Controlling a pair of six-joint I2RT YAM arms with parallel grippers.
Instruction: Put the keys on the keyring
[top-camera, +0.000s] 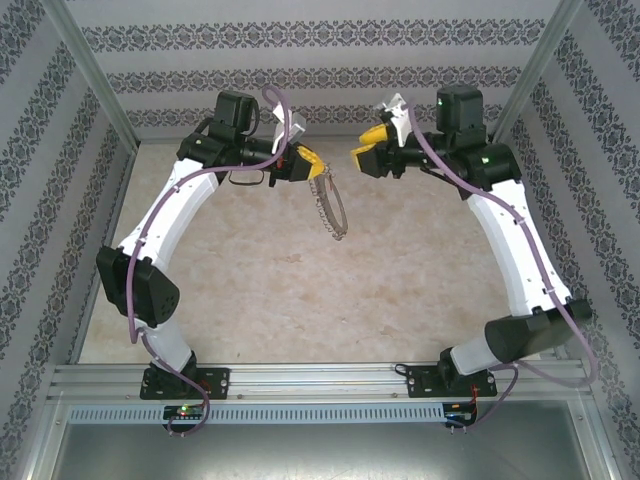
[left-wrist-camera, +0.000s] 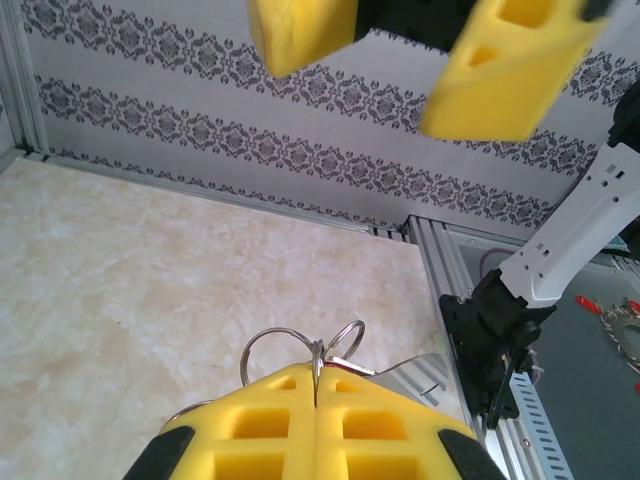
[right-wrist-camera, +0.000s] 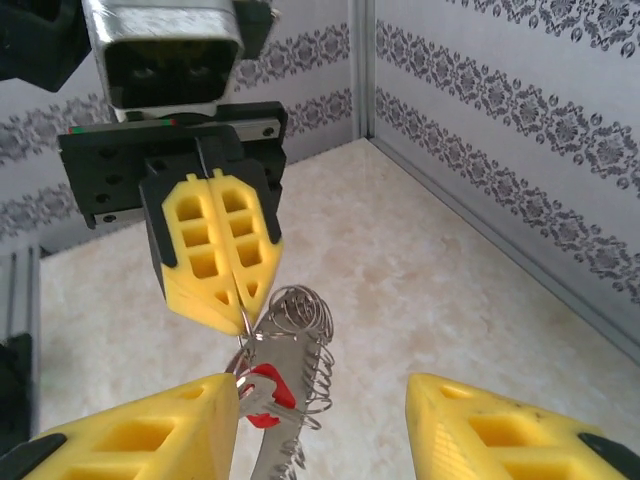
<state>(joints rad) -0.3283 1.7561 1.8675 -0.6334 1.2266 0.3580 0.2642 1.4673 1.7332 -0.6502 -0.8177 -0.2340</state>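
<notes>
Red-headed key: in the right wrist view it lies low against the keyring, its head just beyond the tip of one right finger. I cannot tell whether it is already threaded on the loop.

Keyring: hangs clear of the table, pinched at its top and drooping in a fringed loop, between the two wrists in the overhead view.

Left gripper: pads pressed fully together on the ring wire, carrying the whole loop.

Right gripper: fingers stand well apart, gripping nothing, with the key and the lower loop still beyond the fingertips.

Step in hand, as I judge it: the threading itself, or the check just after it.

Next move, as I judge it: I need to confirm the key hangs from the loop. If it does not, I must regrip the small head squarely and guide it onto the thin wire while the left holds steady.

Arms: both rise from their bases, elbows bowed outward, wrists turned inward to face each other over the far middle of the table, grippers near but apart
</notes>
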